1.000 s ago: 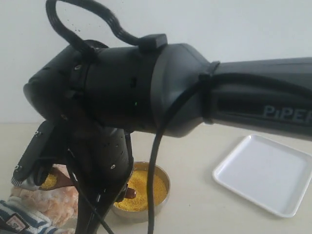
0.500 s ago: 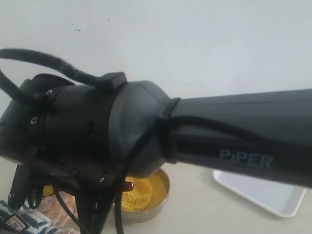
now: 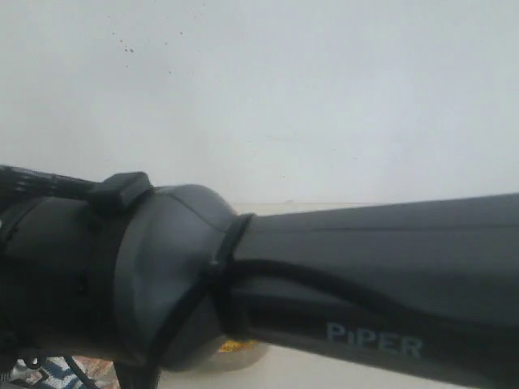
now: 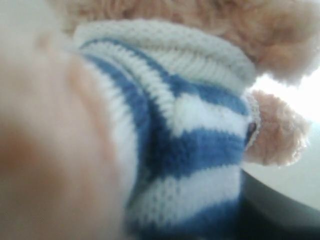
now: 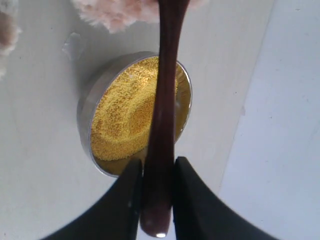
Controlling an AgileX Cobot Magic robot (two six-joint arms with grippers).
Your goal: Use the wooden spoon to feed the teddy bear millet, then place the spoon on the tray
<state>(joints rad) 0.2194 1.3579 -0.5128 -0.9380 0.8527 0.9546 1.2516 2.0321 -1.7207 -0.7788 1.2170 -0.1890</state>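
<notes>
My right gripper (image 5: 157, 162) is shut on the slim dark handle of the wooden spoon (image 5: 163, 95). The handle runs over the steel bowl (image 5: 84, 102) of yellow millet (image 5: 125, 115) toward the teddy bear's fur (image 5: 120, 12); the spoon's bowl is out of frame. The white tray (image 5: 290, 125) lies beside the steel bowl. The teddy bear (image 4: 195, 145), in its blue-and-white striped shirt, fills the left wrist view, and the left jaws do not show clearly. In the exterior view only slivers of millet (image 3: 235, 346) and of the bear (image 3: 49, 374) show.
The right arm (image 3: 340, 292), marked PIPER, spans the lower half of the exterior view and hides the table. A pale wall stands behind. Pale table top surrounds the steel bowl in the right wrist view.
In the exterior view the right arm has dropped and shifted left, now covering the bowl, the tray and most of the bear that showed before.
</notes>
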